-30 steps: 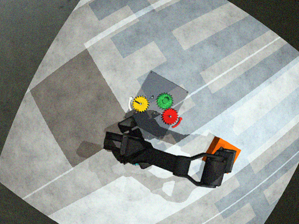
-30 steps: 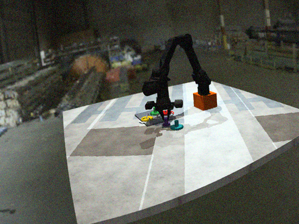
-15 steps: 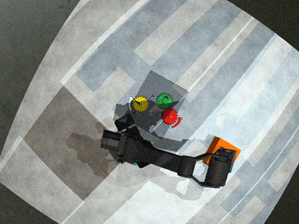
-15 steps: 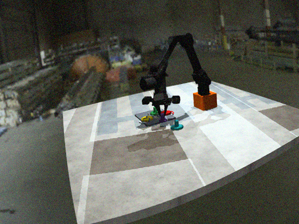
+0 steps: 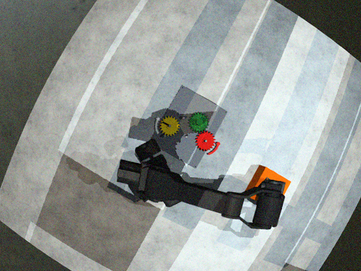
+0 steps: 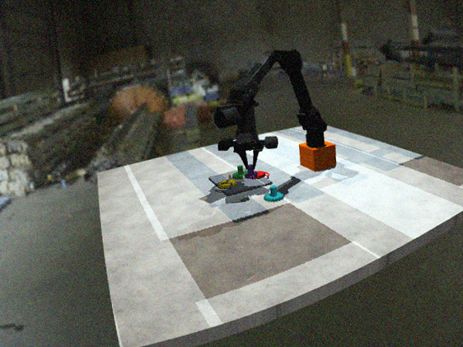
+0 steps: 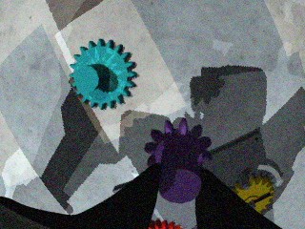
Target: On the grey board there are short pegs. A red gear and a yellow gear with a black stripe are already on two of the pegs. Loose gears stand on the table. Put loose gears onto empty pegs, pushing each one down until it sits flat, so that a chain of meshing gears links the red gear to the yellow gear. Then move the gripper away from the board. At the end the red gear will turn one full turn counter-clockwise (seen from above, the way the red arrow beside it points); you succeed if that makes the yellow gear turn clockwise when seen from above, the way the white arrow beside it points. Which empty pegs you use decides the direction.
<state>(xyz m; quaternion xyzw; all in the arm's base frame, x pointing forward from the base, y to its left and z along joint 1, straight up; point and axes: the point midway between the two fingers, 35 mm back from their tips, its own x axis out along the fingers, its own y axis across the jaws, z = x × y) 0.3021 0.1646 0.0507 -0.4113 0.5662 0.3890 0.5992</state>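
Purple gear, small-toothed with an upright round knob (image 6: 250, 176) (image 7: 180, 143), is pinched by that knob in my gripper (image 6: 250, 165) (image 7: 179, 174), jaws closed on it from both sides. Looks like it's over or beside the flat grey board (image 5: 183, 95) (image 6: 223, 176) (image 7: 238, 164); can't tell how high. Knob grip makes sense, since it leaves the teeth free to mesh. The green toothed gear (image 5: 198, 121) (image 6: 240, 173) sits right by the red toothed gear (image 5: 201, 143) (image 6: 260, 174) (image 7: 164, 225), so I'd want purple on the short empty peg (image 5: 184, 117) between green and the yellow black-striped gear (image 5: 173, 128) (image 6: 226, 185) (image 7: 253, 191). Two go-betweens should turn yellow clockwise; one would flip it. Teeth could clash going down, imo. The teal knobbed gear (image 6: 274, 195) (image 7: 86, 78) stands off the board, probably a spare.
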